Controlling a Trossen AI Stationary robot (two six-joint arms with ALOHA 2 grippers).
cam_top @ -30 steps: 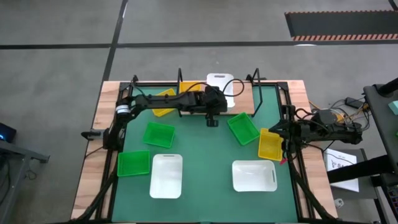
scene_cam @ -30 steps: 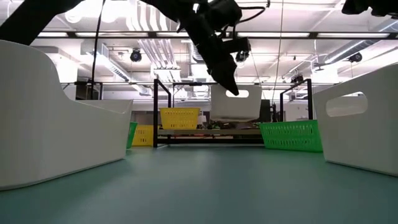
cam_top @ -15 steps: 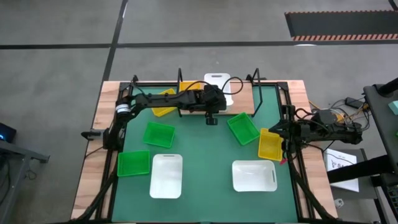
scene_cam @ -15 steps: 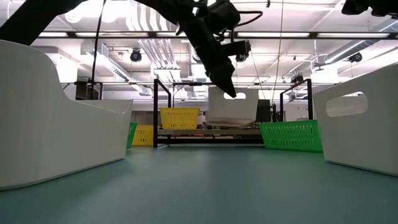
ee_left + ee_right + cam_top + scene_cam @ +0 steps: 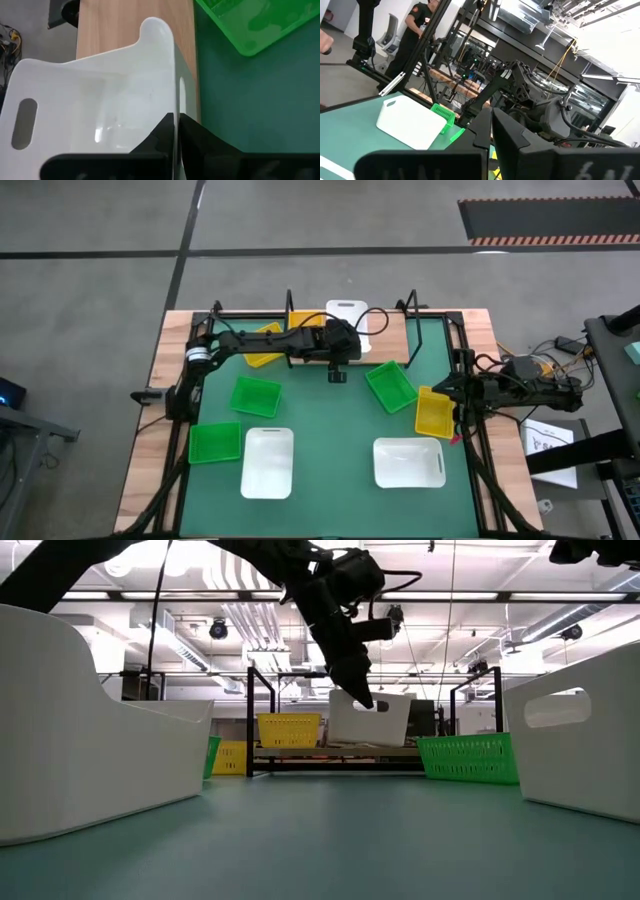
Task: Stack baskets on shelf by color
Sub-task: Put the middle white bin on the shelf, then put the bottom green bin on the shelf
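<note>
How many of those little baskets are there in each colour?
Yellow baskets: 3
Green baskets: 3
White baskets: 3
Total: 9

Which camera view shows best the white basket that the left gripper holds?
The left wrist view: the white basket fills it, its wall pinched by the left gripper. The high view shows it partly under the arm; the low view shows it tilted and far off.
</note>
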